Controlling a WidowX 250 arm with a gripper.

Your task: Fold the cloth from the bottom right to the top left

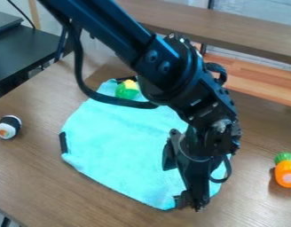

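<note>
Nearest us, the gripper (187,203) is at the bottom right corner of the blue cloth (121,144), which lies unfolded mid-table (53,190). We can't tell if it's holding on. We think it's grabbing time; next we need a good pinch, then lift toward the top left.

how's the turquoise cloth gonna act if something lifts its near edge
The turquoise cloth will probably be floppy and fold over easily, since it looks thin and lies flat on the table. It is likely light for its spread, for the same reason. A hard pull might shift or tip the yellow and green toy at its far end.
</note>
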